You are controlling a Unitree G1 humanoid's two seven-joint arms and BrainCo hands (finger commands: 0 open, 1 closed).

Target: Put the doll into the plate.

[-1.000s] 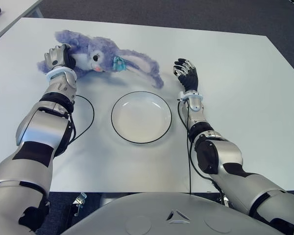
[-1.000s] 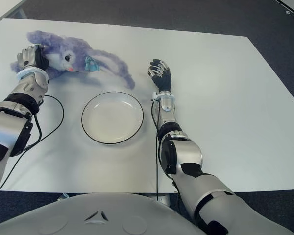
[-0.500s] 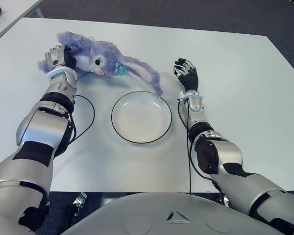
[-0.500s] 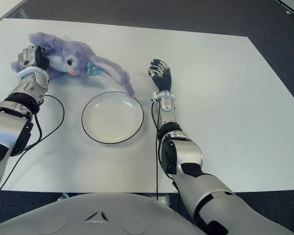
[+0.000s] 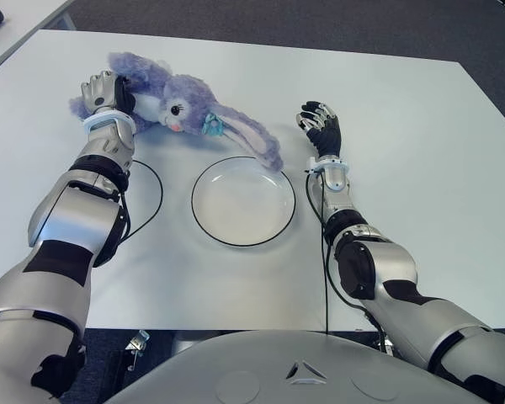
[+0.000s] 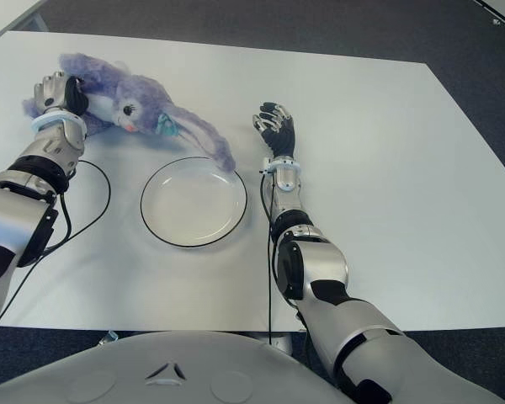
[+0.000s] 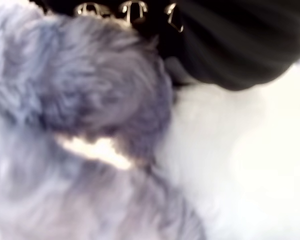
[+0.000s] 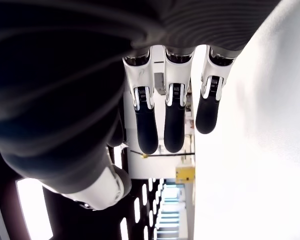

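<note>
My left hand [image 5: 101, 91], upper left of the frame, grips the purple doll [image 5: 185, 101] by its body. One long ear overlaps the upper right rim of the plate [image 5: 243, 201] at centre. My right hand [image 5: 321, 126], fingers relaxed and empty, shows right of the plate on the white counter [image 5: 404, 135].

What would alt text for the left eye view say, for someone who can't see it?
The robot's left hand grips a purple plush doll, one ear tip over the rim of an empty white plate on a white table. Its right hand shows right of the plate.

White table [image 5: 421, 126], black cable [image 5: 151, 202], grey floor [image 5: 320, 25].
</note>
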